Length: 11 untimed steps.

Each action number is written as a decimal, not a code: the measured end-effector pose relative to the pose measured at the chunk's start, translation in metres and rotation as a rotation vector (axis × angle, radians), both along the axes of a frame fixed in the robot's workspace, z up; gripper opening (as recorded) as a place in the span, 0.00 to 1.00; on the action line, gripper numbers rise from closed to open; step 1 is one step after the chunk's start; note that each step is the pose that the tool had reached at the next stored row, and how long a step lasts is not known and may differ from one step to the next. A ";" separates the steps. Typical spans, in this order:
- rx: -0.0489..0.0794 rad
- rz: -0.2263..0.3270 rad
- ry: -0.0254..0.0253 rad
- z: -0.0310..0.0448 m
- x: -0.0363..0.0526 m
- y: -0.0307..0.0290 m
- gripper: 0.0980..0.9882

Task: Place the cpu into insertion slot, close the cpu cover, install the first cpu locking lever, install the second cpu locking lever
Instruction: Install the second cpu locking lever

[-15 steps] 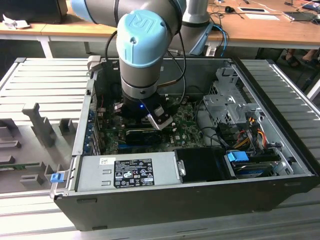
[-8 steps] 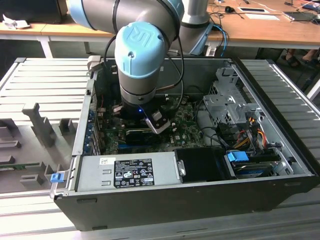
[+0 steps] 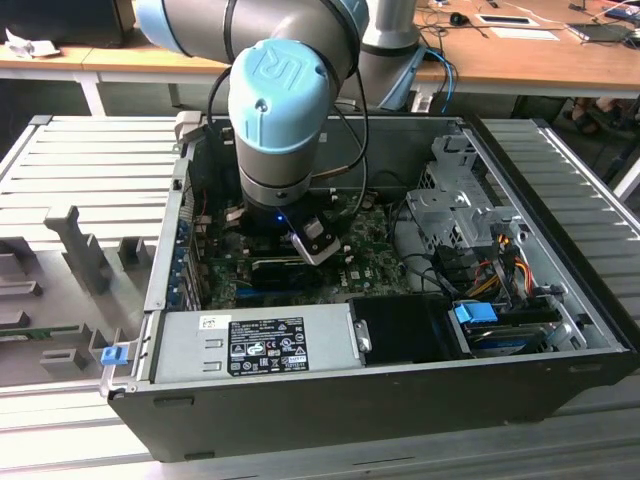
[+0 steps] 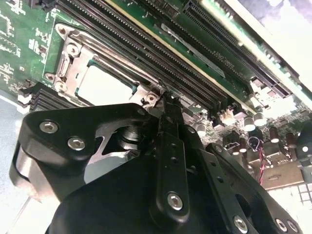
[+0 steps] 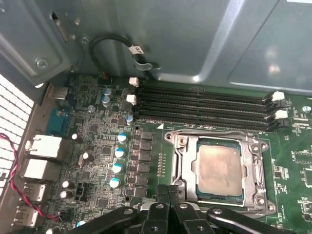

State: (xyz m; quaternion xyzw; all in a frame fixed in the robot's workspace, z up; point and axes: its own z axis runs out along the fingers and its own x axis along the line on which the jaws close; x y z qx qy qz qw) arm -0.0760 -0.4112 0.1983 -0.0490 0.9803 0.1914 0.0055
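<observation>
The cpu (image 5: 220,169) sits in the slot (image 5: 253,175) under the cover (image 5: 184,171); the claw (image 5: 168,192), apparently pinched together, hovers beside it.

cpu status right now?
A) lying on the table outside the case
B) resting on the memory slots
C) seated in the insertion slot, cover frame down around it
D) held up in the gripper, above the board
C: in the first wrist view the cpu lies flat in the insertion slot with the cpu cover framing it, and the gripper sits at the socket's edge.
</observation>
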 end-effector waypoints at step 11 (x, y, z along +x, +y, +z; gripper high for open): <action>0.000 0.000 0.0001 0.0258 -0.0002 0.0001 0.01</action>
